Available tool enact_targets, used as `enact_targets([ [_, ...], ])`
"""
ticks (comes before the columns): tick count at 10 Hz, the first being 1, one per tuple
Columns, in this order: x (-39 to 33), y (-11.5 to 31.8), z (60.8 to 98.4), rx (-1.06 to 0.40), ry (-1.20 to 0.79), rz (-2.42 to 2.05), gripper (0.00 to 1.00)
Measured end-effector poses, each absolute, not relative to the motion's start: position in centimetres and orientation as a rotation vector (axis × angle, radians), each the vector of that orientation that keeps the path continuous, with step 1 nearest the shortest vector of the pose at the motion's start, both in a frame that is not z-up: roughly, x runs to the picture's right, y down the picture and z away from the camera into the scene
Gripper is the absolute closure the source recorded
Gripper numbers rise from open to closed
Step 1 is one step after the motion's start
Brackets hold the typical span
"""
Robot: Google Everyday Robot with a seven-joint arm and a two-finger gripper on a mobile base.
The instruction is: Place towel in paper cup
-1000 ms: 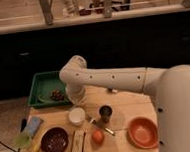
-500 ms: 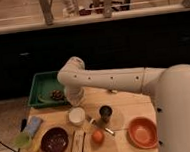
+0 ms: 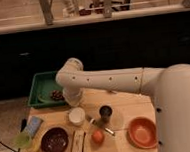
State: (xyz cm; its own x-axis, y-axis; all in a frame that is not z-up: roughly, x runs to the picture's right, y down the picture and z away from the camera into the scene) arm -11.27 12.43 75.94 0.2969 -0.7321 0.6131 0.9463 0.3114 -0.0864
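A white paper cup stands upright on the wooden table, left of the middle. My white arm reaches in from the right and bends down at its elbow. My gripper hangs just above and behind the cup, at the table's back edge. I cannot pick out a towel; whatever the gripper holds is hidden by the wrist.
A green tray with a brown lump sits behind the table's left end. On the table are a dark cup, an orange, an orange bowl, a brown bowl, a snack bar, a blue packet and a green cup.
The elbow and wrist have shifted a little to the left, staying over the white cup. The things on the table have not moved.
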Motion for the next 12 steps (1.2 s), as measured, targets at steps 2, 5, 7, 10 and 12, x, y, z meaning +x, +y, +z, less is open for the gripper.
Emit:
enact_targets([
  [2, -10.9, 12.5, 74.1, -0.481, -0.524, -1.162, 0.99],
  [5, -9.7, 12.8, 71.6, -0.480, -0.537, -1.134, 0.99],
  [7, -9.5, 13.0, 70.7, -0.490, -0.549, -1.130, 0.99],
  [10, -9.8, 13.7, 70.8, -0.553, -0.561, -1.140, 0.99],
  [12, -9.8, 14.0, 71.1, -0.583, -0.562, -1.143, 0.97],
])
